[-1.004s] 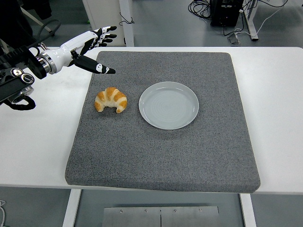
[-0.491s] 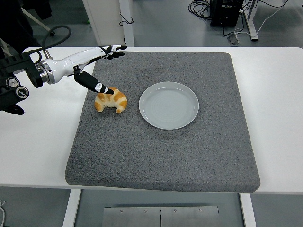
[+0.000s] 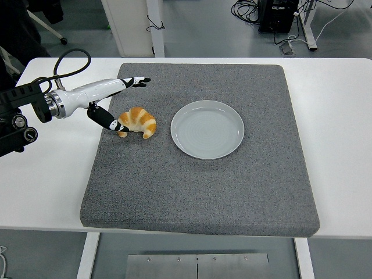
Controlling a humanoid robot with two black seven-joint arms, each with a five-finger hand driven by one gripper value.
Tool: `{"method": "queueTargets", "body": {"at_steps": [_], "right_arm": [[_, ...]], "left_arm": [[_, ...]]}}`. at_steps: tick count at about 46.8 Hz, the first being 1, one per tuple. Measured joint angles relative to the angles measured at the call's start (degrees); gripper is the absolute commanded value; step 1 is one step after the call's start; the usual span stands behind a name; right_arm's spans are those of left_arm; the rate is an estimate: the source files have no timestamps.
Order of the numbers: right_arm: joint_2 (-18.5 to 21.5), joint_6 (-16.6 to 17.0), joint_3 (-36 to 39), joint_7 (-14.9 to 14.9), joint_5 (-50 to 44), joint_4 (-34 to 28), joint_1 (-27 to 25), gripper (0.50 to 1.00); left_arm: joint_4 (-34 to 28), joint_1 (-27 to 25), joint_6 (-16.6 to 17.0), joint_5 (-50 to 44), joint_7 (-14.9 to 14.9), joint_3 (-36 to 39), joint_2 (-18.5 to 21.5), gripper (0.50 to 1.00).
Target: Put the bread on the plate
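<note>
The white table [image 3: 343, 133] is the largest thing in view, and almost all of its middle is covered by a square grey mat [image 3: 200, 186]. The mat is the landmark for the other places here.

The left arm [image 3: 35, 107] comes in from the left edge and reaches over the bare table strip to the left side of the mat. It is black near the picture's edge, then white along the forearm, and a black cable makes a loop above it.

The round plate [image 3: 207, 129] is pale grey-blue. It lies flat on the mat, a little behind the mat's middle, with nothing on it.

The left hand [image 3: 113, 104] is over the mat's far left part. Its fingers are apart: the long fingers [image 3: 136, 81] stretch out straight toward the mat's right side, while the thumb [image 3: 110, 122] points down and to the right. The thumb tip is at the left end of the bread; it seems to touch it, but it is hard to tell for sure. The hand does not close around anything.

The bread [image 3: 138, 121] is a golden croissant. It lies on the left part of the mat, just to the left of the plate and apart from it, with its two curved ends pointing toward the mat's near edge.
</note>
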Motion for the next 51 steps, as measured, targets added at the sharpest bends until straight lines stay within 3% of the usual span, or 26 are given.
{"method": "queueTargets", "body": {"at_steps": [14, 27, 51], "right_arm": [[0.00, 0.00, 0.00, 0.00, 0.00, 0.01, -0.02, 1.000], [0.00, 0.01, 0.00, 0.00, 0.00, 0.01, 0.05, 1.000], [0.00, 0.01, 0.00, 0.00, 0.00, 0.01, -0.02, 1.000]], "left_arm": [[0.75, -0.30, 7.04, 0.60, 0.13, 5.37, -0.94, 0.966], [3.24, 0.11, 7.63, 0.60, 2.80, 5.66, -3.60, 0.966], [10.52, 0.89, 8.69, 0.60, 3.61, 6.83, -8.20, 0.966]]}}
